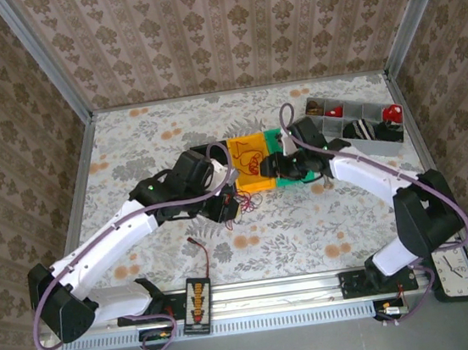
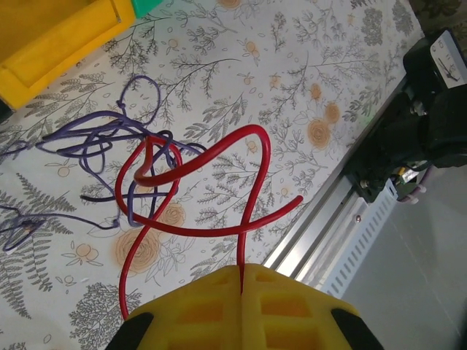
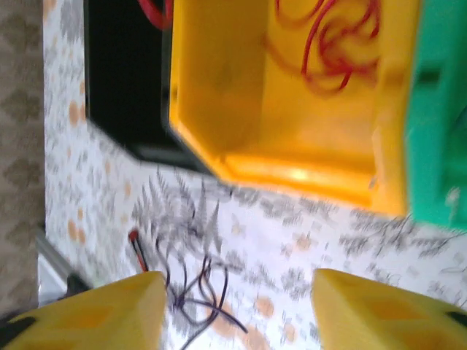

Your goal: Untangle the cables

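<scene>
The cables lie tangled on the flowered table: a red cable (image 2: 191,166) looped through thin purple cables (image 2: 102,138). My left gripper (image 2: 241,268) is shut on one end of the red cable, which rises from between its yellow fingers. From above, that gripper (image 1: 230,206) sits at the small tangle (image 1: 242,201), just in front of the yellow bin (image 1: 244,184). My right gripper (image 3: 241,313) is open and holds nothing, hovering over the right side of the yellow bin. More red wire (image 3: 332,44) lies inside that bin.
A green bin (image 3: 438,109) adjoins the yellow one on its right. A grey compartment tray (image 1: 356,122) stands at the back right. A black connector board (image 1: 198,303) with a red wire and the metal rail (image 2: 328,226) lie at the near edge.
</scene>
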Controlling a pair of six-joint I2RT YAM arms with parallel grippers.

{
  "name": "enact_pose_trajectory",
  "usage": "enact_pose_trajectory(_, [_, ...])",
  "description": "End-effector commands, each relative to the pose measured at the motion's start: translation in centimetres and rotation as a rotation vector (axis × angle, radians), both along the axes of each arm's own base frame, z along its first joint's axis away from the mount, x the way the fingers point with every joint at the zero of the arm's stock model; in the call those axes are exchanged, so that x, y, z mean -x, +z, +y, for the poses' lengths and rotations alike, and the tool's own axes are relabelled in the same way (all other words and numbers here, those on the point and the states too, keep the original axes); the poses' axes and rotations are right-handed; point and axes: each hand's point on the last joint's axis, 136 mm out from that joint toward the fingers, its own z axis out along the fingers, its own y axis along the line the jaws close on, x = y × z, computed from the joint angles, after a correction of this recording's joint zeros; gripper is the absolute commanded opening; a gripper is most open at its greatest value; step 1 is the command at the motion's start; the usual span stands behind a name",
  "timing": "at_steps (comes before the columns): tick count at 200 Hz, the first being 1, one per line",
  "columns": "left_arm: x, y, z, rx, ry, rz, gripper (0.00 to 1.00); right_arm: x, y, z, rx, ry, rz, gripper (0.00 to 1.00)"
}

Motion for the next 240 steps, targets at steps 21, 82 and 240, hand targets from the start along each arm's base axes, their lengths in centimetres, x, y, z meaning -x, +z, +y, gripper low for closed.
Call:
enact_pose_trajectory(21, [0.4, 0.8, -0.5, 0.055, -0.034, 0.002, 0.00, 3.8, 0.4, 1.9, -0.116, 0.112, 0.018, 0.70])
enact_pose_trajectory(82, [0.7, 0.8, -0.5, 0.075, -0.038, -0.003, 0.00, 6.0, -1.4, 4.6, -0.135, 0.174, 0.080, 0.69])
enact_pose_trajectory(240, [-2.5, 6.3, 2.7, 0.098, 0.144, -0.226, 0.00, 7.8, -13.6, -2.0, 0.429, 0.027, 0.278, 0.33])
